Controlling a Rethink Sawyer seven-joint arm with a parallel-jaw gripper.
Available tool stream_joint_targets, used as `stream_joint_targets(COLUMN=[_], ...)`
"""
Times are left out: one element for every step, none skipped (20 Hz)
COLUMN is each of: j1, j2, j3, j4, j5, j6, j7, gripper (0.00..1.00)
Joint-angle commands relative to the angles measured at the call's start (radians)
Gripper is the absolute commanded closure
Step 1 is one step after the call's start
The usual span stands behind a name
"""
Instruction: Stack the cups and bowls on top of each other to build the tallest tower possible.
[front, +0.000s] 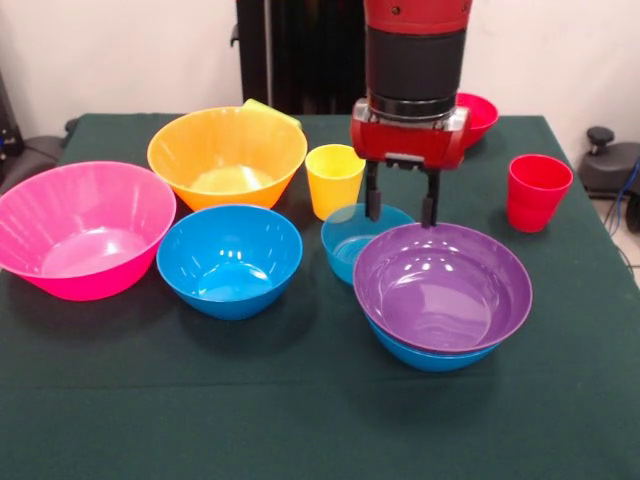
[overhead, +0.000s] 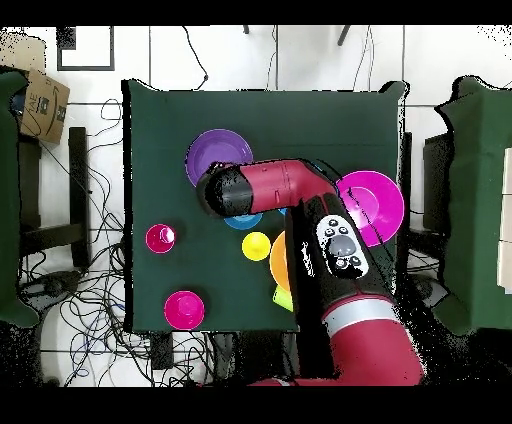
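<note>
A purple bowl sits nested in a blue bowl at the front right. My gripper hangs open just above the purple bowl's far rim, with nothing between its fingers. The small translucent blue bowl stands right behind it. A yellow cup stands upright near the middle. To the right is the red cup, and a lime green cup peeks from behind the orange bowl. In the overhead view the arm hides the gripper.
A large pink bowl fills the left side, with a second blue bowl beside it. A small red bowl sits at the far right corner. The green cloth covers the table.
</note>
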Motion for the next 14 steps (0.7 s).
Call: stream_joint_targets(j1=[-0.008, -0.010, -0.017, -0.020, -0.033, -0.038, -0.053, -0.062, -0.075, -0.081, -0.097, -0.101, -0.108, -0.118], j2=[-0.035, -0.042, -0.042, -0.045, -0.049, -0.058, -0.065, -0.070, -0.076, -0.081, -0.080, -0.086, -0.094, -0.096], j3=[0.098, 0.100, 0.105, 0.108, 0.124, 0.132, 0.157, 0.172, 0.197, 0.210, 0.242, 0.253, 0.267, 0.285], j4=[0.084, 0.090, 0.101, 0.110, 0.122, 0.134, 0.147, 0.156, 0.171, 0.173, 0.178, 0.179, 0.182, 0.178], j5=[0.023, 0.022, 0.019, 0.020, 0.015, 0.017, 0.012, 0.011, 0.010, 0.005, 0.004, 0.002, 0.001, -0.002], j6=[0.131, 0.142, 0.141, 0.143, 0.149, 0.156, 0.168, 0.174, 0.178, 0.187, 0.206, 0.220, 0.238, 0.256], j7=[-0.126, -0.136, -0.147, -0.148, -0.178, -0.185, -0.225, -0.239, -0.262, -0.275, -0.309, -0.316, -0.327, -0.344], gripper=[0.00, 0.00, 0.00, 0.00, 0.00, 0.00, 0.00, 0.00, 0.00, 0.00, 0.00, 0.00, 0.00, 0.00])
